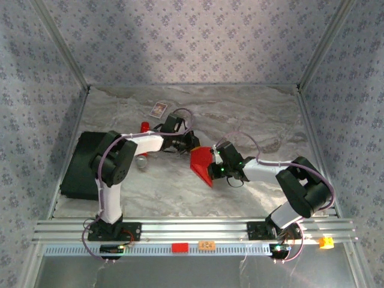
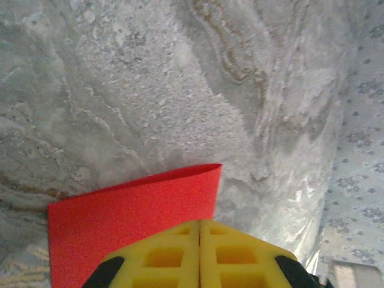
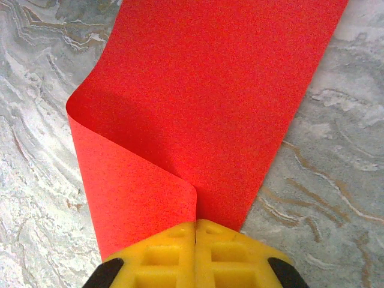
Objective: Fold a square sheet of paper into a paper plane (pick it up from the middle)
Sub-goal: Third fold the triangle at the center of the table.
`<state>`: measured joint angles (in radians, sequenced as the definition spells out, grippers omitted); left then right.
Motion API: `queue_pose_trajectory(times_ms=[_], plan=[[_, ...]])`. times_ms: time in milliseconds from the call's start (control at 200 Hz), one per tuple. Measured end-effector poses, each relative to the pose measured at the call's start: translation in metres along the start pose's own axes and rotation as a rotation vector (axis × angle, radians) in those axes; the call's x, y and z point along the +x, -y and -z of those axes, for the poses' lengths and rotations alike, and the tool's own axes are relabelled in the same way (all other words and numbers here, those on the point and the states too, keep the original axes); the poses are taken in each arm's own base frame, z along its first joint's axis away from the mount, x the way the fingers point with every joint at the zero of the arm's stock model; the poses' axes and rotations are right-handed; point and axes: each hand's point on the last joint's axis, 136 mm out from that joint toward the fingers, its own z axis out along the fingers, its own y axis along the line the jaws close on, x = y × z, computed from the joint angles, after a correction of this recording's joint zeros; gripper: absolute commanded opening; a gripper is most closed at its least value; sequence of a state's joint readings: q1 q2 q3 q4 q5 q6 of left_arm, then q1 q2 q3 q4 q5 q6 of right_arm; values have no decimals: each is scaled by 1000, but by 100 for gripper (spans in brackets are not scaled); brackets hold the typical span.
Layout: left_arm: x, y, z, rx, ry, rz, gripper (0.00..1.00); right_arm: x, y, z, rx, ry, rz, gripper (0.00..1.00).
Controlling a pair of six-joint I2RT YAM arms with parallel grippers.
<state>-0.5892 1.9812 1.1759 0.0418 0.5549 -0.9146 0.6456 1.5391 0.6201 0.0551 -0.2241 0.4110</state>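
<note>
Paper point(image 1: 201, 165): red, curled, one flap folded over, centre of top view, between my claws, desk point(image 1: 258, 117) beneath.
My right claw point(image 3: 195, 224): closed, pinching paper's near edge, bottom middle of frame.
My left claw point(image 2: 200, 223): closed at paper's corner; grip unclear.

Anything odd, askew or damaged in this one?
The red sheet, pinched in the right tool, has its left side curled over on itself in a loose, slanted roll rather than a flat crease. No tear shows, and nothing is spilled.
</note>
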Motion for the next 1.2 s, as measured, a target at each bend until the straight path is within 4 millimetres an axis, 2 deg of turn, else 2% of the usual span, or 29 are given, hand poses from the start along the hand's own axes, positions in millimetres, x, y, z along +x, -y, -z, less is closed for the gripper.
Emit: queue_pose_trajectory(times_ms=[195,1199], plan=[[13,-25,-19,-81,-84,7,4,0,0,0,-1,-1,1,1],[19,-23,-21,-90,-115,-31,3,0,-1,2,5,-19,5,1]])
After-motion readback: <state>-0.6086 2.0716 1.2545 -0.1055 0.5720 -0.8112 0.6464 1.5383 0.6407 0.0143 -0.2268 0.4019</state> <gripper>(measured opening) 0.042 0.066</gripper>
